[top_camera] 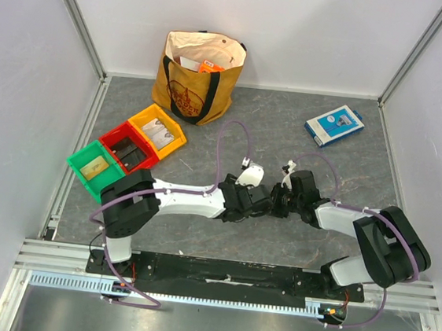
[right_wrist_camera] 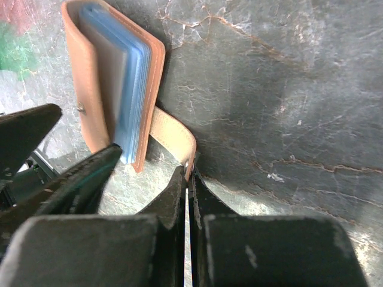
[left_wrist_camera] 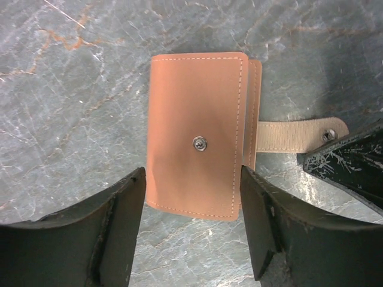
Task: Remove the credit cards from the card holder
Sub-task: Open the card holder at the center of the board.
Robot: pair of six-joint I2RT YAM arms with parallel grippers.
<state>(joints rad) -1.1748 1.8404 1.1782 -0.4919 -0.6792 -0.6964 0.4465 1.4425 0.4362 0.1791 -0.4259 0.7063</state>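
Observation:
The card holder (left_wrist_camera: 197, 137) lies folded on the grey table, tan leather with a metal snap on top. Its snap tab (left_wrist_camera: 293, 134) sticks out to the right. My left gripper (left_wrist_camera: 191, 179) is open, its jaws either side of the holder's near end without gripping it. My right gripper (right_wrist_camera: 188, 173) is shut on the tip of the snap tab (right_wrist_camera: 173, 134). The right wrist view shows the holder (right_wrist_camera: 78, 66) edge-on with pale blue sleeves (right_wrist_camera: 128, 84) inside. No credit cards show. In the top view both grippers (top_camera: 277, 199) meet mid-table and hide the holder.
A tan tote bag (top_camera: 199, 72) stands at the back. A blue-and-white flat box (top_camera: 334, 124) lies at the back right. Yellow (top_camera: 157, 131), red (top_camera: 130, 148) and green (top_camera: 94, 168) bins sit in a row at the left.

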